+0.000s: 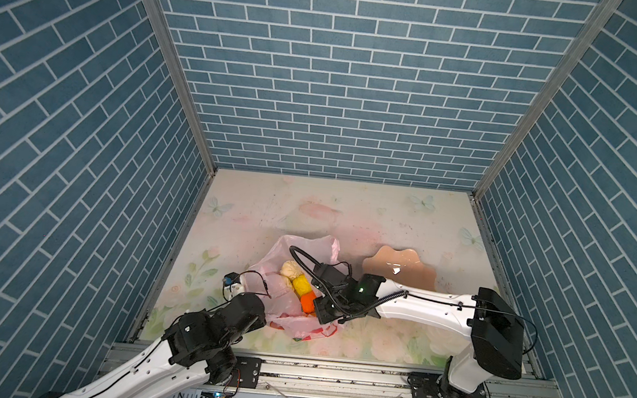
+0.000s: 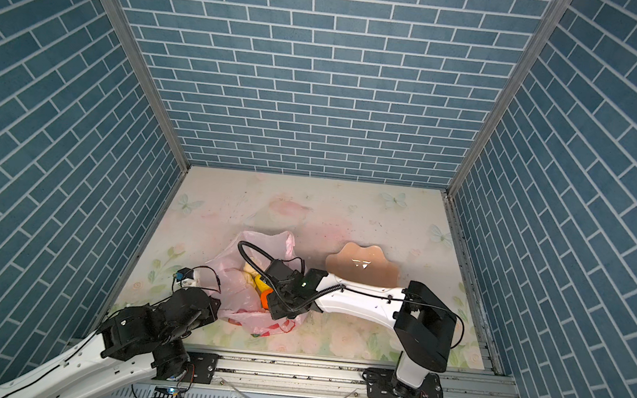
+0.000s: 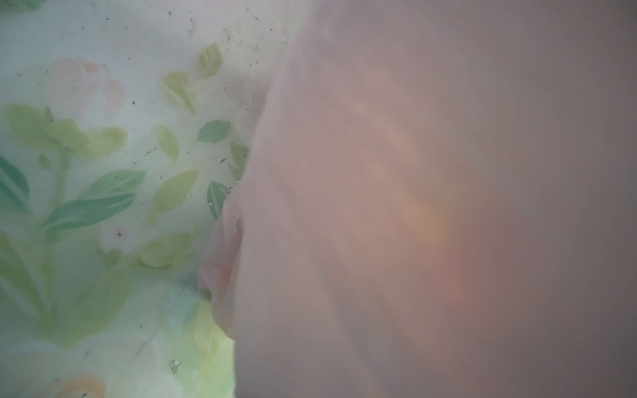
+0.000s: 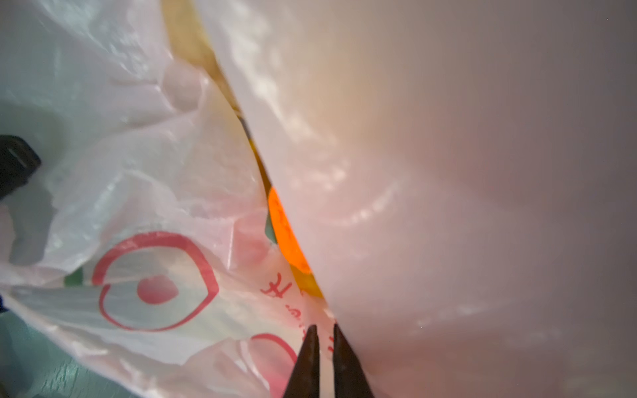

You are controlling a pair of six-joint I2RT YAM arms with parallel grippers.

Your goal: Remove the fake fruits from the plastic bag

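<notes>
Three fake fruits (image 1: pixel 302 285) show in the mouth of the plastic bag (image 1: pixel 296 251), all inside it: a cream bumpy fruit (image 1: pixel 289 271) farthest, a yellow fruit (image 2: pixel 259 281) in the middle, an orange fruit (image 1: pixel 307 303) nearest. Bag lies crumpled on the floral table (image 1: pixel 347 218), left of centre, near half.

Right gripper (image 4: pixel 327 344) sits at the bag's near right rim, just beside the orange fruit. In the right wrist view, its dark fingertips (image 4: pixel 312 358) stand almost together with a strip of pink film between them, so it appears to pinch the bag's edge (the close film is blurred).

Left gripper (image 1: pixel 260 312) is at the bag's left side. Its fingers are hidden under the wrist and the film, and the left wrist view shows only pink plastic against the table, so wide or narrow: cannot tell.

Peach scalloped bowl (image 1: pixel 401 270) stands right of the bag, apart from it.
</notes>
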